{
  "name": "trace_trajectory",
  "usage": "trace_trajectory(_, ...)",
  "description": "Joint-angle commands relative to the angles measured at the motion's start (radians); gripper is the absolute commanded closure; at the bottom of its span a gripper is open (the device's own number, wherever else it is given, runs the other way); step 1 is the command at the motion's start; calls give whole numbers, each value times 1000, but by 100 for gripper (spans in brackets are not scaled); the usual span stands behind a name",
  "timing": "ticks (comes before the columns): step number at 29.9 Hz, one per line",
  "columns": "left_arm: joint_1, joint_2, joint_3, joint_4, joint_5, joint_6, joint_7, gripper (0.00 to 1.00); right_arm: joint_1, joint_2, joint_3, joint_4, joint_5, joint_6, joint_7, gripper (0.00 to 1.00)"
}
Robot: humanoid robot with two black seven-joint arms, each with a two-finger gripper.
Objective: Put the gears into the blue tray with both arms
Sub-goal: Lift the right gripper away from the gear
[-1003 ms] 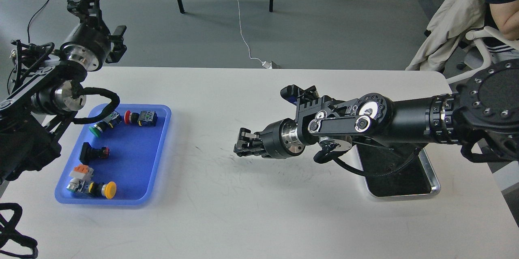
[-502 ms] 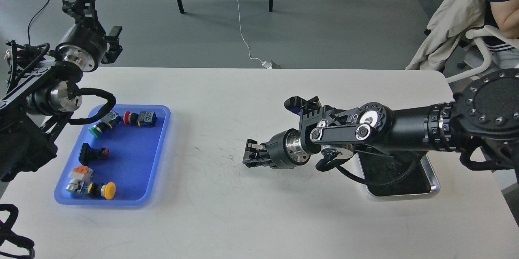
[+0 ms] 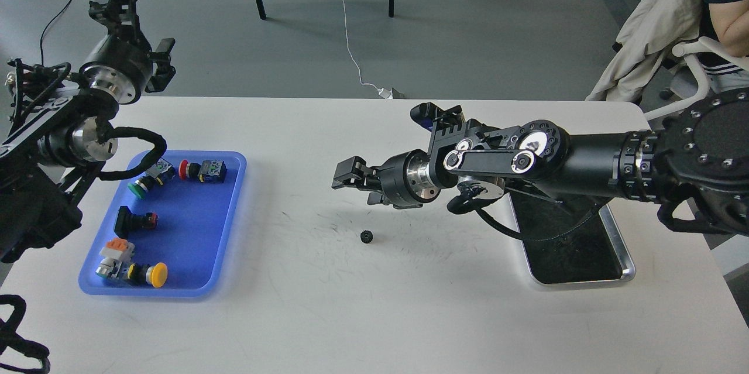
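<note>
A single gear (image 3: pixel 367 236) lies alone on the white table (image 3: pixel 351 315), near the middle, well apart from the blue tray (image 3: pixel 231 233) that sits out at nine o'clock from it. The right gripper (image 3: pixel 351 178) hangs just above and toward eleven o'clock of the gear, not touching it; its fingers look spread, with nothing between them. The left gripper (image 3: pixel 126 17) is raised beyond the far left corner of the table, at about eleven o'clock from the tray, fingers parted and empty.

The tray holds only push-button switches (image 3: pixel 202 170) along its left side and far end; no gear can be seen in it. Judging by this, the step in hand is a hand-over by way of the table: the gear sits midway, and the left arm is the one nearer the tray.

To do it well, the left gripper should come down straight over the gear, with the fingers straddling the wheel across its width, and close only when the tips are almost on the table, since so small and flat a part is likely to skid or flip if nudged from one side. The right arm would do best to clear away toward three o'clock, over the silver tray (image 3: pixel 629 271), before the left arm reaches in. The bare right half of the blue tray looks the safest place to release.
</note>
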Motion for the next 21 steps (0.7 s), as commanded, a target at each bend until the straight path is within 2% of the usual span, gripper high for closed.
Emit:
trace_trajectory(1, 0, -1, 10, -1, 4, 3, 5, 2, 18, 0, 66, -5, 0, 2, 1, 5)
trace_trajectory(4, -2, 0, 15, -4, 13, 3, 12, 2, 23, 0, 140, 7, 2, 5, 3, 5)
trace_trajectory(5, -3, 0, 16, -7, 13, 3, 13, 2, 21, -32, 169, 12, 2, 7, 3, 5)
trace_trajectory(10, -11, 20, 30, -31, 40, 1, 27, 2, -18, -334, 323, 102, 2, 47, 6, 5)
trace_trajectory(16, -32, 72, 32, -144, 86, 3, 133, 2, -211, -685, 598, 228, 2, 99, 9, 5)
trace_trajectory(21, -18, 138, 59, -365, 191, 0, 171, 2, -498, -808, 938, 239, 84, 133, 46, 5)
